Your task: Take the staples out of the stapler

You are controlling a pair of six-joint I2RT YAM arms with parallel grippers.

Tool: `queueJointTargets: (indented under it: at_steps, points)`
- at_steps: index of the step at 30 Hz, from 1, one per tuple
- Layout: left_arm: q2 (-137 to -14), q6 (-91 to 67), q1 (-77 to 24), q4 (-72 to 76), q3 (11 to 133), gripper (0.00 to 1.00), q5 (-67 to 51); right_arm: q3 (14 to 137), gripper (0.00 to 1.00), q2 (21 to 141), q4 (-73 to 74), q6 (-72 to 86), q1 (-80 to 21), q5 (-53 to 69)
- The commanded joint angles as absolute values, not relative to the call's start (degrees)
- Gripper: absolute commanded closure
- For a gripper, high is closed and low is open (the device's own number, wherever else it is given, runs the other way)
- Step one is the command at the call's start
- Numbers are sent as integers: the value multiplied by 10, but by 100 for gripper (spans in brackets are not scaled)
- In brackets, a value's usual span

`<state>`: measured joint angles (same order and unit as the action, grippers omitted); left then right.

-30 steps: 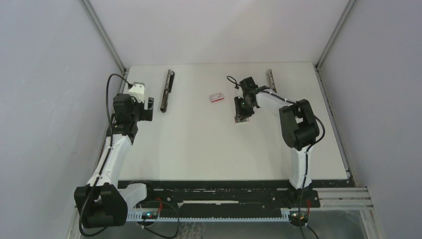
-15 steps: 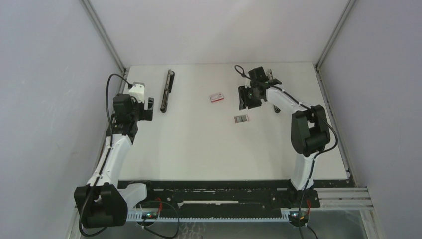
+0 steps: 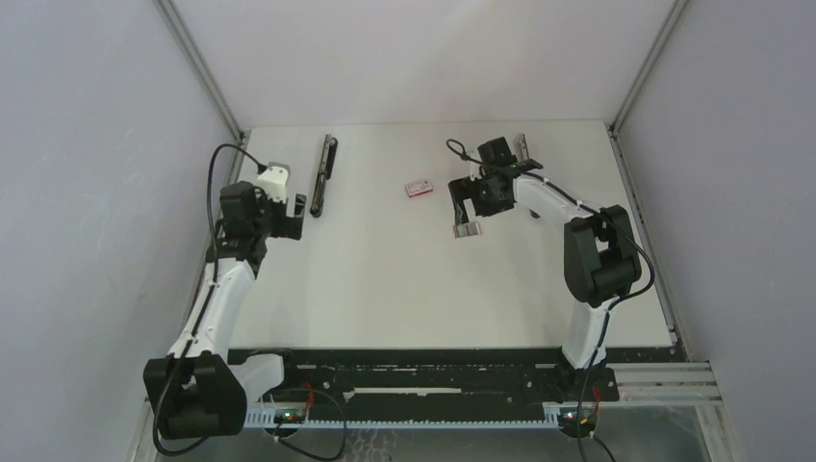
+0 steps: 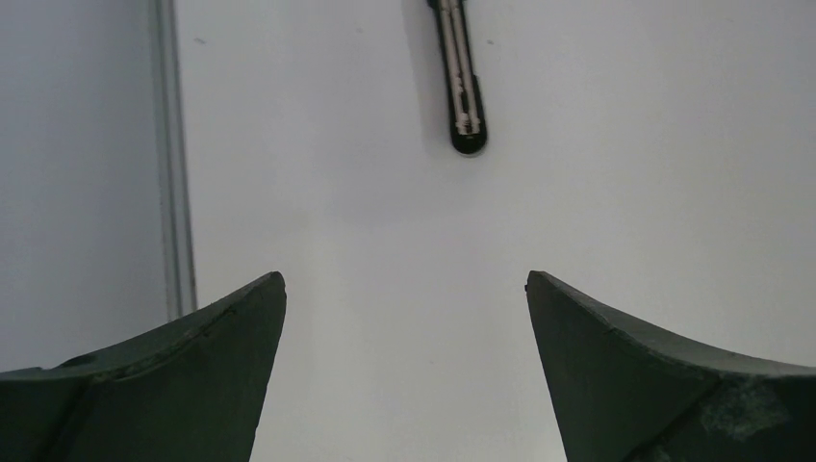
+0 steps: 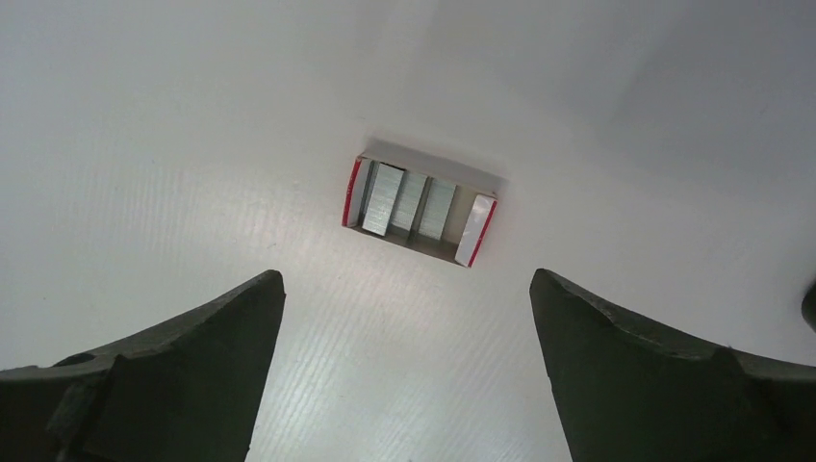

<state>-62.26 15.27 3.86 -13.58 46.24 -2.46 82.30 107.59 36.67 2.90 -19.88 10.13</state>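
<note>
The stapler (image 3: 322, 175) lies opened flat, long and black, at the back left; its near end (image 4: 462, 91) shows a metal channel ahead of my left gripper (image 4: 404, 289). That gripper (image 3: 296, 205) stands open and empty, just left of the stapler. The staples (image 5: 389, 198) are grey strips lying side by side in a small red-edged tray (image 3: 467, 229) on the table. My right gripper (image 5: 406, 284) is open with nothing between its fingers. It hovers (image 3: 469, 204) just behind the tray, apart from it.
A small red-and-white box (image 3: 418, 188) lies left of the right gripper. A slim metallic bar (image 3: 522, 154) rests at the back right, behind the right arm. Metal rails (image 3: 639, 207) edge the table on both sides.
My right gripper let go of the tray of staples, drew back from it and opened wide. The tray stays on the table. The left gripper shifted slightly right toward the stapler.
</note>
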Motion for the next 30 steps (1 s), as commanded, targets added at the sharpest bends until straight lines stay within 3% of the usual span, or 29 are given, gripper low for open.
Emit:
queueJointTargets:
  at_steps: [1, 4, 7, 14, 30]
  points:
    - [-631, 218, 42, -164, 503, 0, -193, 817, 0, 1067, 350, -20, -186, 126]
    - [-656, 268, 35, -187, 524, 0, -302, 811, 0, 1052, 341, -67, -171, 141]
    - [-705, 307, 11, -220, 573, 0, -333, 808, 0, 1037, 340, -106, -150, 172]
    - [-828, 343, -75, -246, 683, 0, -303, 819, 0, 1021, 369, -107, -92, 232]
    - [-1163, 342, -193, -425, 1082, 0, -244, 839, 0, 982, 452, -144, -1, 327]
